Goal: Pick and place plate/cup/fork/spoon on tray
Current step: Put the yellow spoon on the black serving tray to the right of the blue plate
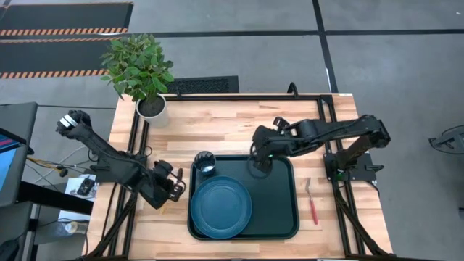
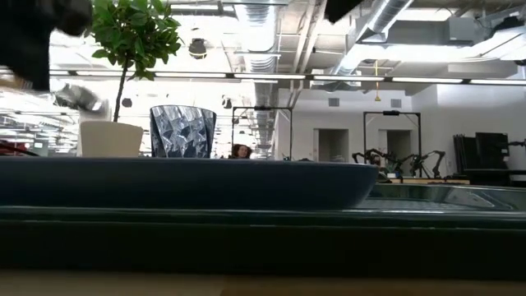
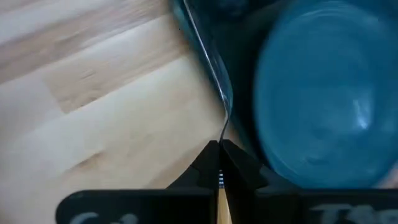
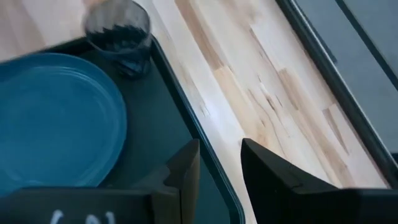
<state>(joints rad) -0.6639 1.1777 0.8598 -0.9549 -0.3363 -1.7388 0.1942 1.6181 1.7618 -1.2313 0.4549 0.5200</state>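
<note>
The dull blue plate [image 1: 221, 206] lies on the near left part of the dark green tray [image 1: 279, 210]. The dark grey cup [image 1: 204, 162] stands upright in the tray's far left corner. The red-handled fork [image 1: 312, 200] lies on the table right of the tray. My left gripper [image 1: 174, 187] is at the tray's left rim, shut on the spoon [image 3: 214, 81], whose thin metal part shows edge-on ahead of the fingers. My right gripper [image 1: 261, 161] is open and empty above the tray's far right part, its fingers apart in the right wrist view [image 4: 217, 163]. My left gripper pinches the spoon's thin metal neck between its two fingers. The spoon lies across the fingers, its metal part [image 3: 225, 106] reaching along the tray's left rim. Whether the spoon touches the tray I cannot tell.
A white pot with a green plant [image 1: 151, 107] stands at the table's far left corner. Bare wood lies left of the tray [image 3: 93, 124] and beyond its far rim [image 4: 249, 81]. In the low view the plate [image 2: 189, 182] and the cup [image 2: 182, 131] rise above the tray's near rim [image 2: 246, 226].
</note>
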